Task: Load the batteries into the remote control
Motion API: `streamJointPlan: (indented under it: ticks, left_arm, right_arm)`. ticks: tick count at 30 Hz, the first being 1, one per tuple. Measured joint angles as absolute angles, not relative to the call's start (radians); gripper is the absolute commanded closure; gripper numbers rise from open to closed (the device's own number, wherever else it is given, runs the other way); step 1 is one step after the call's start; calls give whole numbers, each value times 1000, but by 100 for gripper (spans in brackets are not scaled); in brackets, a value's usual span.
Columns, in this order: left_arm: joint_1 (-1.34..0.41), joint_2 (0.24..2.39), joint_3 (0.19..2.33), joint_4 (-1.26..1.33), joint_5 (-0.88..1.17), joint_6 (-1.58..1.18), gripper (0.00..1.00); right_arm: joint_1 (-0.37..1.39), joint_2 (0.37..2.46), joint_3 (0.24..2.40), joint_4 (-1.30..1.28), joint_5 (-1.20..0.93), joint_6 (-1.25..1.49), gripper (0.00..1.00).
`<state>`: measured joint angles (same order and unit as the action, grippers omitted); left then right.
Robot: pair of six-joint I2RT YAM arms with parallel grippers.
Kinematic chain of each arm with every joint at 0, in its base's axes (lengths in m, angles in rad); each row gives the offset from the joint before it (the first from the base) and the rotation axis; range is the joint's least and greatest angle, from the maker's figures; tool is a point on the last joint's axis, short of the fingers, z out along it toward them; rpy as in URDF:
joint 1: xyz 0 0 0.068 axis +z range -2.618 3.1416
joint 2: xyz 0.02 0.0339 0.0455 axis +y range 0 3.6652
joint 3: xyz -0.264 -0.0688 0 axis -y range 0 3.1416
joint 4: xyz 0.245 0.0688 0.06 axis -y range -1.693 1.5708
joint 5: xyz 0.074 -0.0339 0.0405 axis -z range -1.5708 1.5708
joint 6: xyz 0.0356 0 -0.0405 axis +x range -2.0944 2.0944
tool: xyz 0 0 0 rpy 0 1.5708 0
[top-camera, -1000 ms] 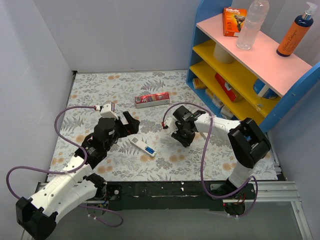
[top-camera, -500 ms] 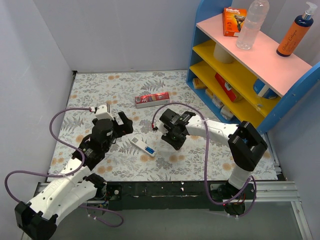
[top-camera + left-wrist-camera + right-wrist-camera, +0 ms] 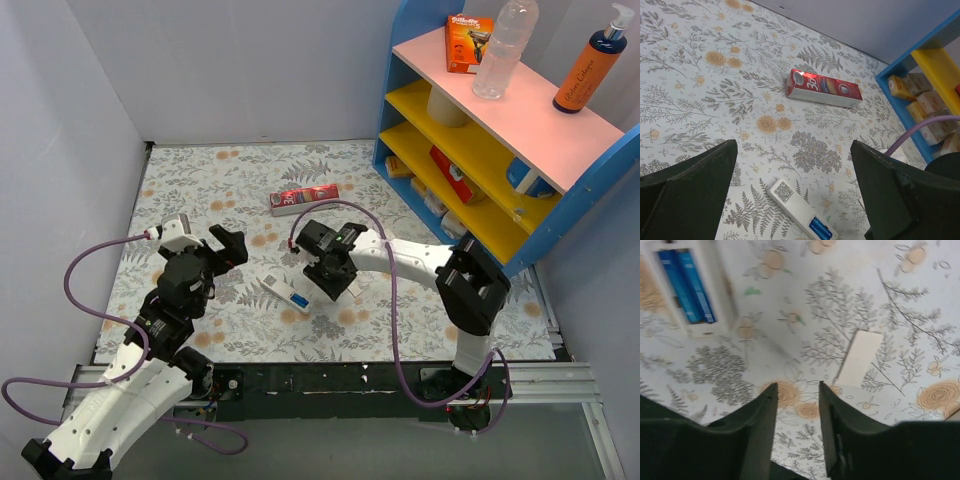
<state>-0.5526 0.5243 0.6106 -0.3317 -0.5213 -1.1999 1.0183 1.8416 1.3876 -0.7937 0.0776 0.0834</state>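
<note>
batts look seated in remote. right gripper narrow, empty; go for cover at 1 o'clock, pinch long edges. left gripper wide, idle.

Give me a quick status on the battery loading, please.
Left fingers wide open, empty. Right fingers slightly apart, empty, beside the remote. Two blue batteries in its open bay; white cover loose alongside. Nothing blocking.
</note>
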Motion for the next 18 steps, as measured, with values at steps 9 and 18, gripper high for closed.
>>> streamJointPlan:
  ticks: [9,18]
  left_arm:
    - [-553,515,599,-329,-523,-1189,2]
    - [-552,515,598,-329,-522,-1185,2]
  right_arm:
    - [873,1821,1232,-733,99,93,46]
    - [863,1855,1234,-696,90,72,50]
